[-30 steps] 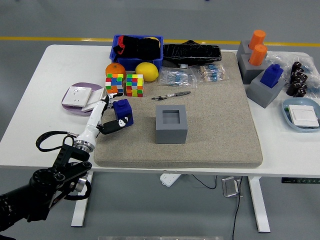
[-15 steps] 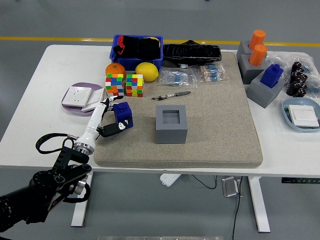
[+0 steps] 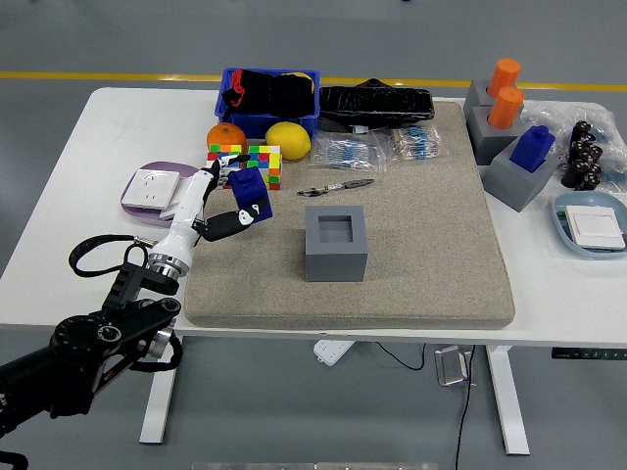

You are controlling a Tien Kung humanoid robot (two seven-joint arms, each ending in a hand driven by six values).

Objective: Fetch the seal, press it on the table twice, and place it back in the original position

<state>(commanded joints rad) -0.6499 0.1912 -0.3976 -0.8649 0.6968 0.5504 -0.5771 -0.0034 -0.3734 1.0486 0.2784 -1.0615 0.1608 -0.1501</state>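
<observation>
We saw the left hand point(image 3: 217, 206) closed around the blue block-shaped seal point(image 3: 249, 195), holding it tilted above the beige felt mat point(image 3: 431, 245), left of the grey square holder with the empty recess point(image 3: 335, 241) that sat near the mat's middle. Behind the grey holder, at the table's far edge, the blue plastic bin point(image 3: 270, 101) held black items we could not identify. Well to the holder's right, a grey angled stand point(image 3: 513, 176) carried a second blue seal point(image 3: 533, 147), and behind that two more grey stands point(image 3: 482, 122) each held an orange cylindrical stamp point(image 3: 506, 92). Further right, a pale blue dish point(image 3: 588, 226) contained a white flat square piece. Left of the holder, beyond the mat's edge, a lilac plate point(image 3: 137, 201) held white socket-like panels. Two multicoloured puzzle cubes point(image 3: 262, 162), an orange point(image 3: 224, 135) and a yellow lemon-like fruit point(image 3: 288, 140) lay behind the held seal. We could read no writing anywhere. The right hand was out of view.
</observation>
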